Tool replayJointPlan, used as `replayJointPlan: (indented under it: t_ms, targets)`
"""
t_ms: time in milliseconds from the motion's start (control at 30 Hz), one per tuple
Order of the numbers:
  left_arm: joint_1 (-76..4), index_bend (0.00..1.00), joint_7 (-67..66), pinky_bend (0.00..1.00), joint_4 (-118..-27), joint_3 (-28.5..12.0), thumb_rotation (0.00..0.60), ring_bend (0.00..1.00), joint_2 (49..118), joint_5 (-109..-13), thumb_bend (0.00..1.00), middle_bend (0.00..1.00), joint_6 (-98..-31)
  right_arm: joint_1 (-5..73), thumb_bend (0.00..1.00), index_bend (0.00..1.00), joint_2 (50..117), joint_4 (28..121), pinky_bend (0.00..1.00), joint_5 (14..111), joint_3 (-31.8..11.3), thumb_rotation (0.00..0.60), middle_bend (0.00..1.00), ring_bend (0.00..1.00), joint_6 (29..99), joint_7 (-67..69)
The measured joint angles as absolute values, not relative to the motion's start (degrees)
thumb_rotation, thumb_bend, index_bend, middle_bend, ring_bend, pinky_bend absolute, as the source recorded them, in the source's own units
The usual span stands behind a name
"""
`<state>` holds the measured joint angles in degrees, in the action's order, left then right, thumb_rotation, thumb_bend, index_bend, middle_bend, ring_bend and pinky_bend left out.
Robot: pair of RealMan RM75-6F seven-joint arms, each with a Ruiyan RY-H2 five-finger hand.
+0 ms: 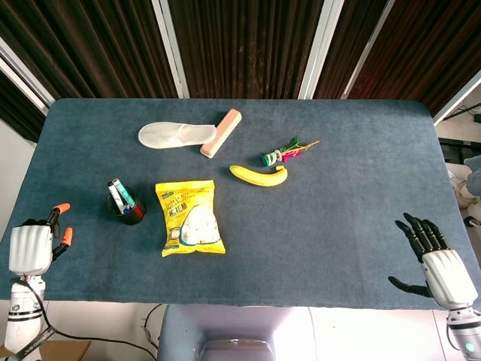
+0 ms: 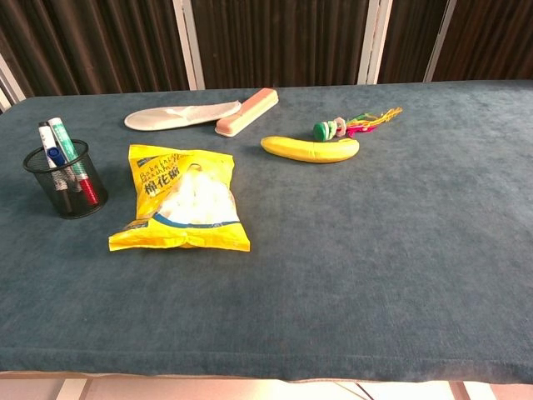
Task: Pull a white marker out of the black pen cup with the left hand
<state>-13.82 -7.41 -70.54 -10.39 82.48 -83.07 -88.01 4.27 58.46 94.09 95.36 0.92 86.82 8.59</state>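
A black mesh pen cup (image 1: 126, 208) (image 2: 66, 182) stands on the left part of the table. White markers (image 1: 117, 195) (image 2: 51, 143) with blue and green caps lean out of it toward the back left. My left hand (image 1: 34, 245) hovers at the table's front left edge, left of the cup and well apart from it, with orange-tipped fingers raised and nothing in it. Over the front right edge, my right hand (image 1: 436, 259) is open with dark fingers spread. Neither hand shows in the chest view.
A yellow snack bag (image 1: 189, 217) (image 2: 183, 199) lies just right of the cup. Farther back lie a white slipper (image 1: 173, 135), a pink brush (image 1: 221, 132), a banana (image 1: 259, 176) and a small green and pink toy (image 1: 285, 152). The blue table cover (image 1: 331, 218) spans the whole table.
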Motion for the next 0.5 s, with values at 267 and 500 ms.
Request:
replayJointPlan:
  t_ms: [267, 500]
  targets:
    - [-18.07, 0.34, -15.43, 1.00, -76.66, -11.21, 0.600, 1.00, 83.94, -80.49, 0.36, 1.00, -81.02, 4.18, 0.19, 0.08, 58.26, 93.93, 0.07, 95.84, 1.01, 0.600, 0.00, 0.00, 87.28, 9.32]
    - [-20.69, 0.40, -17.11, 1.00, -77.49, -11.52, 0.600, 1.00, 87.29, -78.94, 0.36, 1.00, -78.24, 4.12, 0.20, 0.08, 58.04, 93.95, 0.07, 96.15, 1.06, 0.600, 0.00, 0.00, 87.69, 9.82]
